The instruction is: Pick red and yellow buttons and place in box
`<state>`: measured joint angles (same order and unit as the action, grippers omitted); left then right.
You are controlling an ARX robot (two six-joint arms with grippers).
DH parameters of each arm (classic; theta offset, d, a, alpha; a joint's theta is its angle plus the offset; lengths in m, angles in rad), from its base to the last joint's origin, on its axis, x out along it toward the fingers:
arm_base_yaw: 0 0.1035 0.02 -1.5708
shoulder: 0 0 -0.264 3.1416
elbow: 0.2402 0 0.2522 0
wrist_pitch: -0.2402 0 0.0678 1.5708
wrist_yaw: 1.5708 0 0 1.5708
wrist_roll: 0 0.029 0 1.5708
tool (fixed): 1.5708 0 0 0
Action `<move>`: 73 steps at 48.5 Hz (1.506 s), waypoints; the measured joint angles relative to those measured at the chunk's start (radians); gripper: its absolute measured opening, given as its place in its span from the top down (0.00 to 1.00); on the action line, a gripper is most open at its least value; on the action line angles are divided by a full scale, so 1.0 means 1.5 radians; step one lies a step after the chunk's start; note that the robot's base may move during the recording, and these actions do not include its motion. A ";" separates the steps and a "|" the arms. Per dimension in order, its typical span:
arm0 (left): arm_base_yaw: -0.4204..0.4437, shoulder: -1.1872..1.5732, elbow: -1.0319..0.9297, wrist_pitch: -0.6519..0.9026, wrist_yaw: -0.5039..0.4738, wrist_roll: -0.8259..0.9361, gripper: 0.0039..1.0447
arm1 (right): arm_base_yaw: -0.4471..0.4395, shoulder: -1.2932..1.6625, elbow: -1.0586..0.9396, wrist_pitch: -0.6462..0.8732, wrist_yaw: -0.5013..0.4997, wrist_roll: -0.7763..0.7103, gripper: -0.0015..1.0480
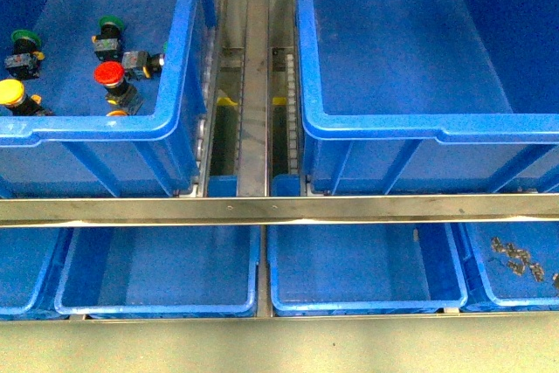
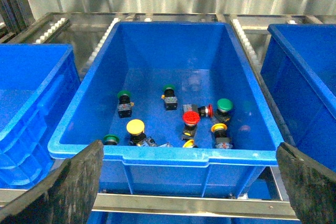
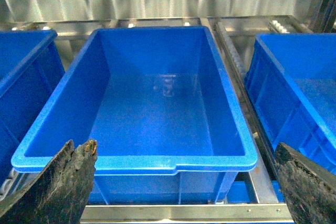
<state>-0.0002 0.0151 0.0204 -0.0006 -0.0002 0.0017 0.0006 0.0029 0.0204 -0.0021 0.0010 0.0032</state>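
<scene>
At the left wrist: left gripper (image 2: 189, 148), jaws spread wide, holding nothing, poised over the robot-side rim of the source crate (image 2: 79, 111). At the right wrist: right gripper (image 3: 185, 145), likewise spread and empty, over the box (image 3: 136, 162).

Item: red and yellow buttons (image 2: 219, 128). Location: floor of the source crate, toward its robot-side wall; none yet in the box. One yellow button (image 2: 135, 126) stands upright. One red button (image 2: 190, 117) sits mid-floor, just beside a second red-capped one lying on its side. A further yellow cap is partly hidden by the rim.

Handling, as judged: light, rigid, hard plastic. The smooth domed caps are likely slippery, so take hold across the squarer black body beneath the cap. Apt to tip or roll if nudged.

Item: green buttons (image 2: 224, 105), four, mixed among the others. Not wanted.

Box: deep, smooth-walled, nothing in it.

Shallow trays (image 1: 157, 307), lower tier: the far-right one holds small dark parts (image 1: 517, 259), possibly metal clips, too small to tell.
</scene>
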 joint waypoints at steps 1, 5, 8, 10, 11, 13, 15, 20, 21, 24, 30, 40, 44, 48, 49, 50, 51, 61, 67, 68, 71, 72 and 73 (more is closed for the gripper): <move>-0.004 0.021 0.012 -0.038 -0.007 -0.028 0.07 | 0.000 0.000 0.000 0.000 0.000 0.000 0.06; -0.050 0.236 0.125 -0.181 -0.034 -0.174 0.07 | 0.000 0.000 0.000 0.000 0.001 0.000 0.06; -0.056 0.394 0.191 -0.114 -0.011 -0.213 0.07 | 0.000 0.000 0.000 0.000 -0.001 0.000 0.06; -0.050 0.477 0.232 -0.064 0.008 -0.217 0.07 | 0.000 0.000 0.000 0.000 -0.001 0.000 0.06; -0.042 0.524 0.256 -0.037 0.021 -0.214 0.07 | 0.000 0.000 0.000 0.000 0.000 0.000 0.06; -0.032 0.583 0.287 -0.009 0.035 -0.201 0.07 | 0.000 0.000 0.000 0.000 -0.001 0.000 0.06; -0.020 0.637 0.317 0.014 0.059 -0.180 0.07 | 0.000 0.000 0.000 0.000 -0.001 0.000 0.06; 0.009 0.804 0.425 0.047 0.104 -0.075 0.07 | 0.000 0.000 0.000 0.000 -0.001 0.000 0.06; 0.017 0.842 0.449 0.052 0.113 -0.034 0.07 | 0.000 0.000 0.000 0.000 -0.001 0.000 0.06; 0.037 0.926 0.509 0.058 0.120 0.034 0.07 | 0.000 0.000 0.000 0.000 -0.001 0.000 0.06; 0.064 1.047 0.608 0.062 0.127 0.121 0.07 | 0.000 0.000 0.000 0.000 0.000 0.000 0.06; 0.071 1.249 0.766 0.035 0.145 0.282 0.07 | 0.000 0.000 0.000 0.000 -0.001 0.000 0.06; 0.065 1.329 0.815 0.034 0.142 0.355 0.07 | 0.000 0.000 0.000 0.000 0.000 0.000 0.06; 0.059 1.384 0.869 -0.008 0.167 0.365 0.07 | 0.000 0.000 0.000 0.000 0.000 0.000 0.06; 0.057 1.398 0.885 -0.019 0.170 0.366 0.07 | 0.000 0.000 0.000 0.000 0.000 0.000 0.06; 0.056 1.407 0.894 -0.023 0.171 0.367 0.07 | 0.000 0.000 0.000 0.000 -0.001 0.000 0.06; 0.054 1.421 0.908 -0.028 0.173 0.368 0.07 | 0.000 0.000 0.000 0.000 0.000 0.000 0.06; 0.033 1.508 1.002 -0.062 0.188 0.391 0.07 | 0.000 0.000 0.000 0.000 0.000 0.000 0.06; 0.023 1.552 1.052 -0.088 0.194 0.402 0.07 | 0.000 0.000 0.000 0.000 0.000 0.000 0.06; 0.022 1.557 1.059 -0.091 0.195 0.403 0.07 | 0.000 0.000 0.000 0.000 -0.001 0.000 0.06; 0.018 1.578 1.083 -0.101 0.197 0.408 0.07 | 0.000 0.000 0.000 0.000 -0.001 0.000 0.06; 0.018 1.587 1.091 -0.102 0.197 0.411 0.07 | 0.000 0.000 0.000 0.000 0.000 0.000 0.06; 0.017 1.588 1.093 -0.103 0.197 0.412 0.07 | 0.000 0.000 0.000 0.000 -0.001 0.000 0.06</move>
<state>0.0257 2.3978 1.6600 -0.1555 0.2955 0.6193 0.0006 0.0029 0.0204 -0.0021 0.0002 0.0032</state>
